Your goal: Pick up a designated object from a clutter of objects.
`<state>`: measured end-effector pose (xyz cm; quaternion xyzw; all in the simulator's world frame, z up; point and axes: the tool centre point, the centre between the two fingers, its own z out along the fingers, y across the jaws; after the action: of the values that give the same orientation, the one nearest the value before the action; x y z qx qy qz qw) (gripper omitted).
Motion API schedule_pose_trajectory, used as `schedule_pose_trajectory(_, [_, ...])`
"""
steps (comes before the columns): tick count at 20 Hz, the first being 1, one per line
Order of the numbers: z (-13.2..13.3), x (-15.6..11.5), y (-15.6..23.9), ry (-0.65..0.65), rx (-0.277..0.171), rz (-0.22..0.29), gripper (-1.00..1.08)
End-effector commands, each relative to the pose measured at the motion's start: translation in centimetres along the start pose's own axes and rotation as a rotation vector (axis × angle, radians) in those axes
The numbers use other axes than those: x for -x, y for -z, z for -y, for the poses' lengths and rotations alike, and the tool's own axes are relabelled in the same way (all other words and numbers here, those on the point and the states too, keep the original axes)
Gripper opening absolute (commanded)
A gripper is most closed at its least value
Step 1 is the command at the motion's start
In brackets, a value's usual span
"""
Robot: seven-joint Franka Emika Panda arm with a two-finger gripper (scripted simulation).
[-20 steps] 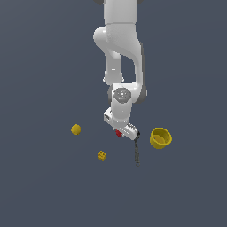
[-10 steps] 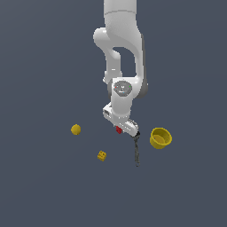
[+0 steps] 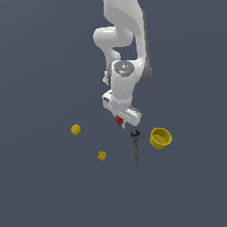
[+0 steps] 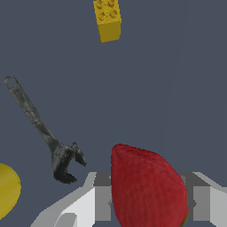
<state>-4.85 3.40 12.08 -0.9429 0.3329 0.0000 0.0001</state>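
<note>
Wrist view: strawberry (image 4: 148, 186) sits clamped between the gripper (image 4: 148, 201) fingers, wrench (image 4: 42, 128) and yellow cube (image 4: 108, 18) below. Exterior view suggests the berry (image 3: 119, 119) is probably off the floor; grasp done, lift remaining.

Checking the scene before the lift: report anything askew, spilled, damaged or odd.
Nothing stands out. The red strawberry sits between the fingers of the tool. The dark metal wrench lies flat, the yellow cup sits mouth-up, and the yellow studded block and yellow ball rest apart, none looking damaged.
</note>
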Motion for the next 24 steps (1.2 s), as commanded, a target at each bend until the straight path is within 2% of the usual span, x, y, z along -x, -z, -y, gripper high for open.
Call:
schedule_pose_trajectory(1, [-0.3, 0.4, 2.2, 0.000, 0.000, 0.000, -1.00])
schedule_pose_trajectory(24, [-2.8, 3.7, 23.3, 0.000, 0.000, 0.000, -1.00])
